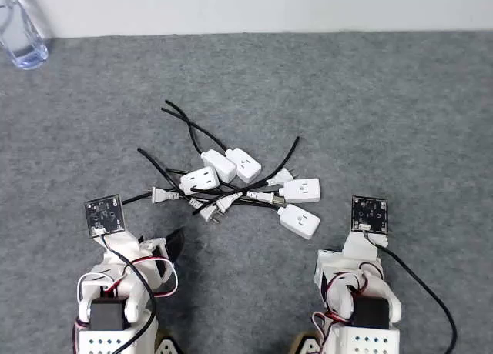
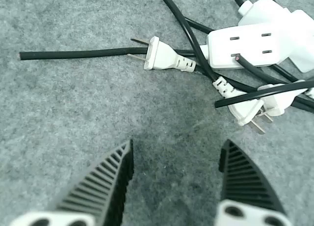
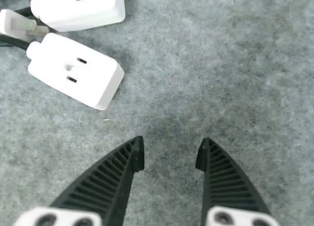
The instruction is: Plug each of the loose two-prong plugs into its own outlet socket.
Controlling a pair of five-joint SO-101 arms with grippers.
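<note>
Left fingers (image 2: 110, 182) and right fingers (image 3: 115, 182) are both spread, empty, over the desk (image 1: 347, 92). A two-prong plug (image 2: 164, 57) lies ahead of the left fingers, an outlet socket (image 3: 73, 73) beyond the right; best pinch the plug's body, leaving prongs clear

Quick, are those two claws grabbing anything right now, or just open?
Left gripper: open, holding nothing.
Right gripper: open, holding nothing.
</note>
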